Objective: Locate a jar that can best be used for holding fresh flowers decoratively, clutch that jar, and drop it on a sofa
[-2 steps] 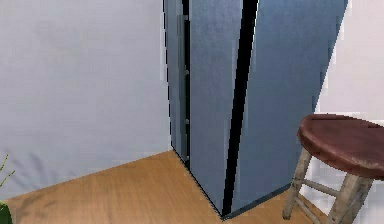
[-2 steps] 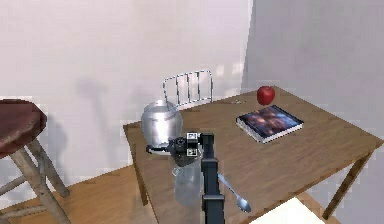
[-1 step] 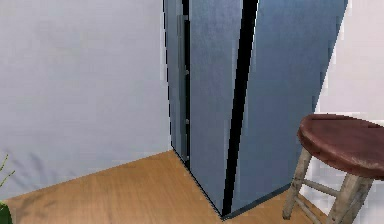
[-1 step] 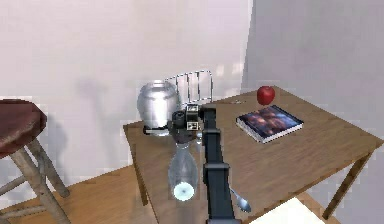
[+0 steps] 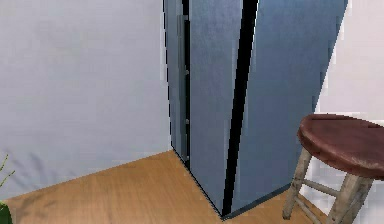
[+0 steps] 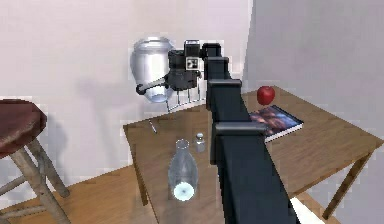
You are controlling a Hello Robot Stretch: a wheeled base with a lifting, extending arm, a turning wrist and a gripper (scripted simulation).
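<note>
In the arm side view the dark arm [image 6: 235, 140] rises from the bottom edge over a wooden table [image 6: 330, 140]. At its far end the gripper [image 6: 162, 88] holds a rounded silvery-white jar [image 6: 150, 60]. The jar hangs in the air in front of the pale wall, above the table's back left corner and clear of the tabletop.
On the table stand a clear glass bottle [image 6: 181, 170] and a small shaker [image 6: 200, 140]; a red apple [image 6: 266, 94] and a book [image 6: 278, 122] lie farther right. A round wooden stool [image 6: 15, 125] stands left of the table. The forward view shows a tall grey-blue fridge [image 5: 250, 100], a stool [image 5: 345, 140] and wood floor [image 5: 120, 195].
</note>
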